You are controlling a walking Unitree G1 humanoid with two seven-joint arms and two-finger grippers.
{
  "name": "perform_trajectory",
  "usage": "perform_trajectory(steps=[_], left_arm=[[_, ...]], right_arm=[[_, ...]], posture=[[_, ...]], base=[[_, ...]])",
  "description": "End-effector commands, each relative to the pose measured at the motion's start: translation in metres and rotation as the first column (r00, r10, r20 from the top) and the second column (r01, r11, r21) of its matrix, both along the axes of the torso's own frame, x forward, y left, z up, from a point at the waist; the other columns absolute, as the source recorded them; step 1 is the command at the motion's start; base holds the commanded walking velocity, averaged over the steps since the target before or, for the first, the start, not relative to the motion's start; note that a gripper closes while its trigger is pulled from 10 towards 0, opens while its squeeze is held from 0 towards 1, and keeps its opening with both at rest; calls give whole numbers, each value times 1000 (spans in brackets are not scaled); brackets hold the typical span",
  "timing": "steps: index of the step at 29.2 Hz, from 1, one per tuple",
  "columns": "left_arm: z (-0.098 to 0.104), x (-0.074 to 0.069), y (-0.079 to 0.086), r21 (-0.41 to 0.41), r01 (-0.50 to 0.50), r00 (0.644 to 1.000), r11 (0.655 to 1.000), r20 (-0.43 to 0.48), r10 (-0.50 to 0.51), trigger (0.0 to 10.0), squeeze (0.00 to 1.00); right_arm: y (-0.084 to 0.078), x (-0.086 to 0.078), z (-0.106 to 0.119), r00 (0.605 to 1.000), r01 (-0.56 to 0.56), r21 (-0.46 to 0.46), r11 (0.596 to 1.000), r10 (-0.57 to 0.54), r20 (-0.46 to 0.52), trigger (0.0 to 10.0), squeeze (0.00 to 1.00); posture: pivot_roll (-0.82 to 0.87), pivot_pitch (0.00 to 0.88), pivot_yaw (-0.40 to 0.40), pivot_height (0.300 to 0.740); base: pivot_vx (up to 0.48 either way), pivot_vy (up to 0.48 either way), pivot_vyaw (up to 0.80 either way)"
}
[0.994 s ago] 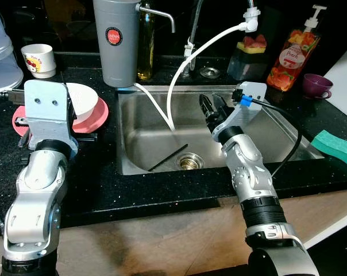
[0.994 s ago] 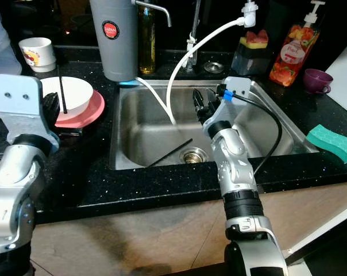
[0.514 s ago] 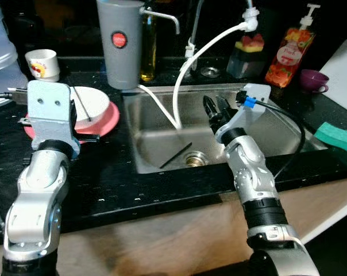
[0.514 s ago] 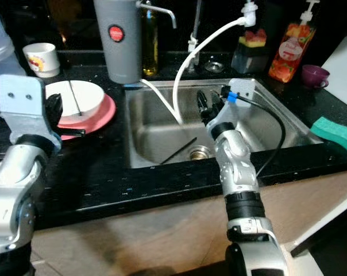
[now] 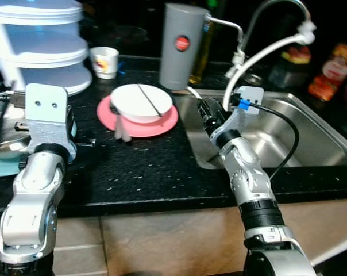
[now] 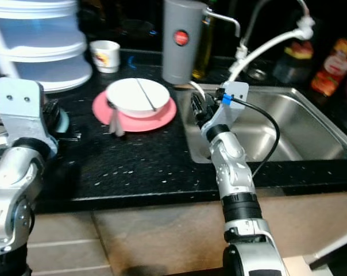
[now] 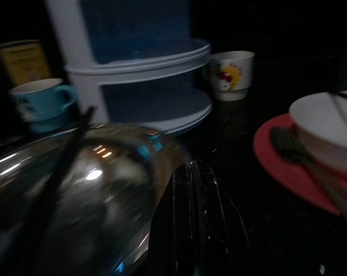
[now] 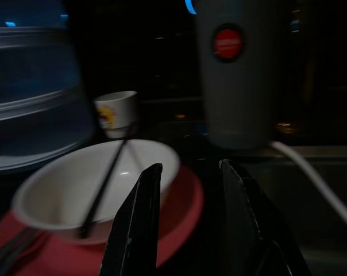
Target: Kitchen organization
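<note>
Change since earlier frames: whole view shifts toward the robot's left, so the camera turns; sink [image 5: 311,123] now sits at the right edge, tiered rack [image 5: 41,43] comes into view at far left. Plate and bowl keep their place on the counter relative to the grey dispenser.
Counter: black worktop [image 5: 139,172] carries most of what is left to sort.
Tiered rack: white, three levels, back left, well apart from the sink.
Grey dispenser: tall cylinder [image 5: 182,46] with a red badge, behind the plate, by the sink's corner.
Pink plate: [image 5: 165,122] lies flat between rack and sink; white bowl [image 5: 140,103] sits on it.
Small items: one dark chopstick [image 5: 149,99] lies across the bowl; a utensil [image 5: 120,127] rests on the plate's near rim. White cup [image 5: 105,61] stands behind, near the rack.
Progress: judged early; dishes not yet stacked or put away, nothing in hand.
Right gripper: [image 8: 188,215] hovers over the sink's left edge, aimed at bowl and plate; fingers parted a moderate gap, holding and touching nothing.
Left gripper: [image 7: 191,198] low beside a shiny metal lid or pan [image 7: 76,190]; fingers look pressed together and empty, though the wrist picture is dark and blurred, so this is tentative.
</note>
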State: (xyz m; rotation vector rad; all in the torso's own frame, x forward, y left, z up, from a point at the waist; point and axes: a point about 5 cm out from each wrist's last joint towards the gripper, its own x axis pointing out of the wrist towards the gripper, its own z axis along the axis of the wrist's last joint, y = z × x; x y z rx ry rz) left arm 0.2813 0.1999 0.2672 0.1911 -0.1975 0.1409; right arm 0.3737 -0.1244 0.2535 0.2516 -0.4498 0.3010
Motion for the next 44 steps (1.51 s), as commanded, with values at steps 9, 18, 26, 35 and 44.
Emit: perform_trajectory(steps=[9, 18, 26, 35, 44], left_arm=[[-4, 1, 0, -15, -19, 999, 1000, -40, 18, 10000, 0], [-4, 0, 2, -12, -30, 999, 999, -36, 29, 10000, 0], [-6, 1, 2, -15, -38, 998, 999, -48, 37, 10000, 0], [7, -1, 8, 10, -92, 995, 996, 22, 92, 10000, 0], [13, -3, 8, 17, -91, 994, 996, 69, 90, 10000, 0]], right_arm=[[-5, -1, -4, 1000, 6, 0, 1000, -6, -12, 10000, 0], [-3, 0, -2, 1000, -3, 0, 1000, 3, -10, 10000, 0], [-4, 0, -3, 1000, -5, -8, 1000, 5, -16, 10000, 0], [-1, 1, 4, 1000, -19, 10, 1000, 19, 6, 10000, 0], [2, 3, 13, 999, -32, 26, 999, 31, 34, 10000, 0]], posture=[[24, 66, -52, 740], [23, 70, -52, 740], [19, 74, -53, 740], [23, 74, -56, 740], [22, 73, -58, 740]], base=[[0, -314, 0], [0, 0, 0], [0, 0, 0], [0, 0, 0], [242, 0, 0]])
